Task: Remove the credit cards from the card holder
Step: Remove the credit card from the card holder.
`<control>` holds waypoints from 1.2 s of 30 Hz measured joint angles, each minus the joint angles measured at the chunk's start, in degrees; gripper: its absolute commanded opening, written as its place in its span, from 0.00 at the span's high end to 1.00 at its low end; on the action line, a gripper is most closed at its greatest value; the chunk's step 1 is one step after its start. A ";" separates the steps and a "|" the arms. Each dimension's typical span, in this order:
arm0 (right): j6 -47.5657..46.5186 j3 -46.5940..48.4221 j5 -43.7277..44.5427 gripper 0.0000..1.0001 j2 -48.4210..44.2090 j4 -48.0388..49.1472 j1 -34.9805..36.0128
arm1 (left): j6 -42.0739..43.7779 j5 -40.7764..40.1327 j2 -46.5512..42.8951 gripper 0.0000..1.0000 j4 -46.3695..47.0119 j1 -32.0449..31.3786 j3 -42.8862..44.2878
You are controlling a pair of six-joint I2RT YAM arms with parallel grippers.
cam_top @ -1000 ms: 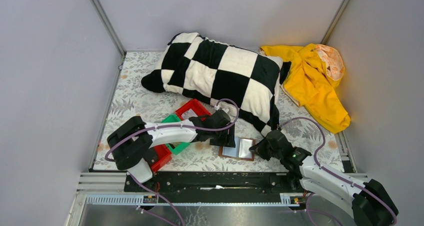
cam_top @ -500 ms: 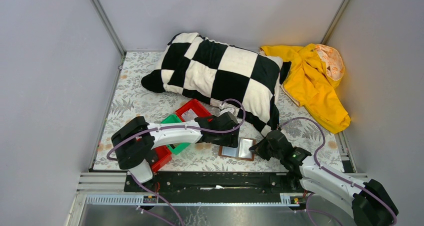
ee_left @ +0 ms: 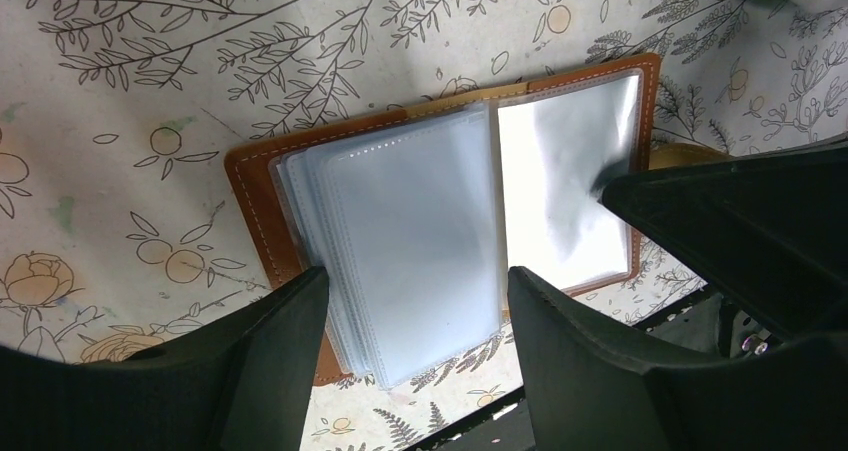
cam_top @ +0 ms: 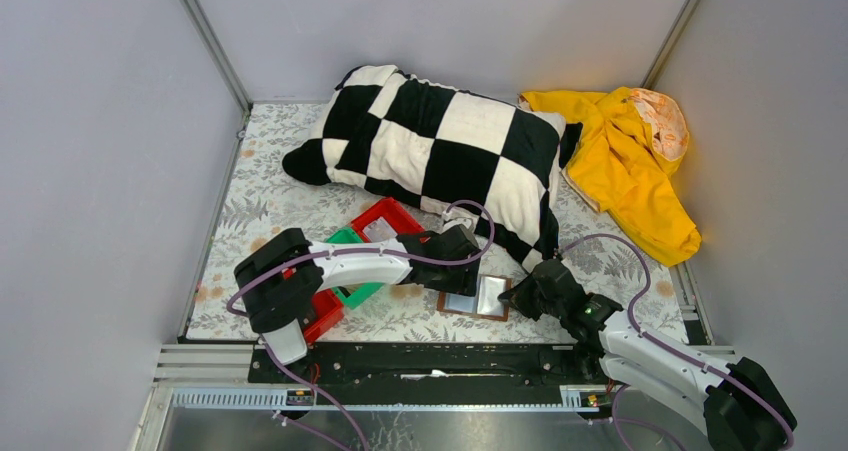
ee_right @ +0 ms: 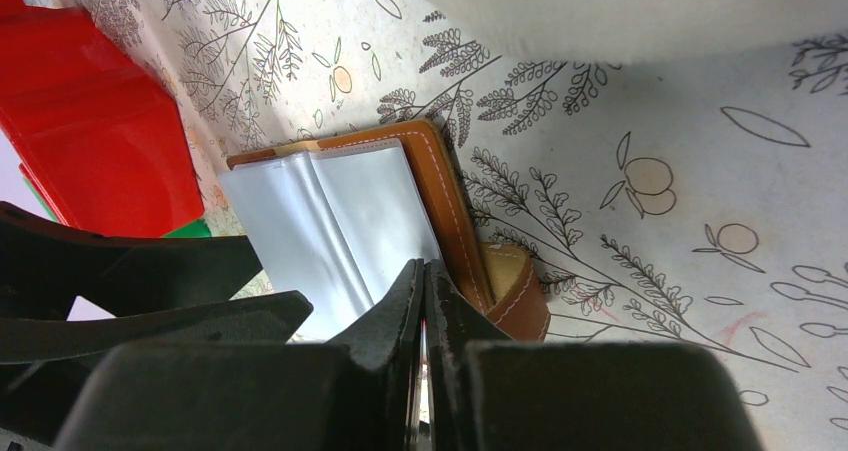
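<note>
The card holder (cam_top: 478, 297) lies open on the flowery surface (cam_top: 270, 201), near the front edge. The top view shows the big checked pillow (cam_top: 440, 151) behind it and a yellow cloth (cam_top: 625, 166) at the back right. It also shows a red bin (cam_top: 385, 216) and a green bin (cam_top: 350, 239) to the holder's left. The left wrist view shows the stack of clear pockets (ee_left: 410, 231) on the holder's left half. The left tool (ee_left: 415, 276) is spread wide over them. The right wrist view shows the right tool (ee_right: 425, 271) pressed together, its tip on the holder's shiny right half. A small brown strap (ee_right: 515, 286) curls just beside that tip.
</note>
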 measured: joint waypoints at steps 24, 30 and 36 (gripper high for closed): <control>-0.04 0.00 0.00 0.95 0.13 0.11 0.00 | 1.44 5.57 -0.57 0.45 2.80 -1.95 1.51; -0.04 0.00 0.02 0.95 -0.26 -0.20 0.00 | 1.49 6.60 -1.09 0.44 3.45 -1.88 1.51; -1.33 0.52 0.17 0.90 -3.32 -4.42 0.00 | 0.59 11.50 0.39 0.44 8.46 -1.90 1.51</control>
